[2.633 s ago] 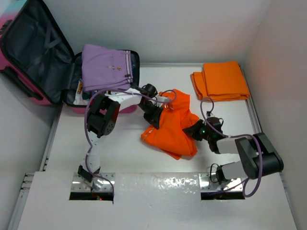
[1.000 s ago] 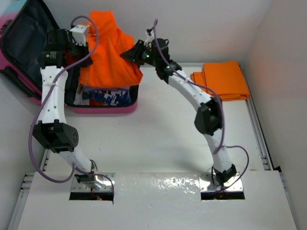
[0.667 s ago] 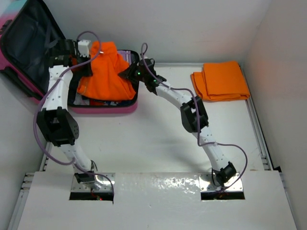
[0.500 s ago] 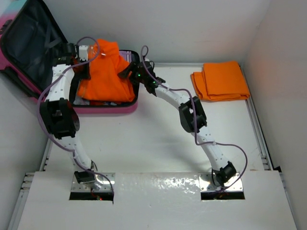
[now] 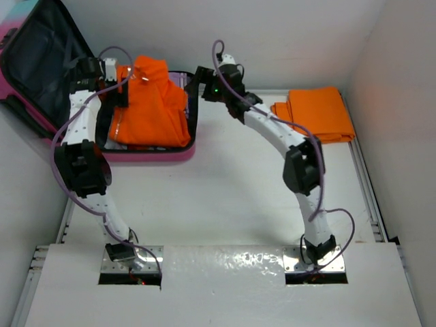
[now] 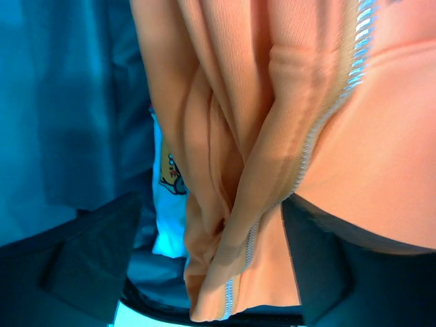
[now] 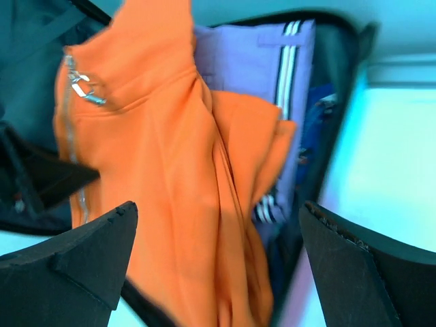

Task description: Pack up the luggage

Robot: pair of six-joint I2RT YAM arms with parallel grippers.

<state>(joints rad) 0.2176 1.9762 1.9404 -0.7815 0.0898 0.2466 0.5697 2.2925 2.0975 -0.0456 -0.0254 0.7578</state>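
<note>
Luggage (image 5: 150,154) open at the table's (image 5: 225,197) far left, lid up. Left gripper (image 6: 211,204) is spread astride the orange zip jacket (image 5: 146,102) lying in the luggage, not pinching it. Right gripper (image 7: 218,208) is spread wide and empty at the luggage's right rim.

Risk: the bunched collar may snag the left fingers on lifting, or foul the lid.

Count: one luggage, one jacket, one purple garment (image 7: 252,61) beneath, one folded orange pile (image 5: 313,114) well right of the luggage.

No text, brand, number or sign could be read in any view. A small coloured print (image 6: 170,178) was seen on a pale cloth at the left middle of the left wrist view, but it was too blurred for any lettering to be made out.
</note>
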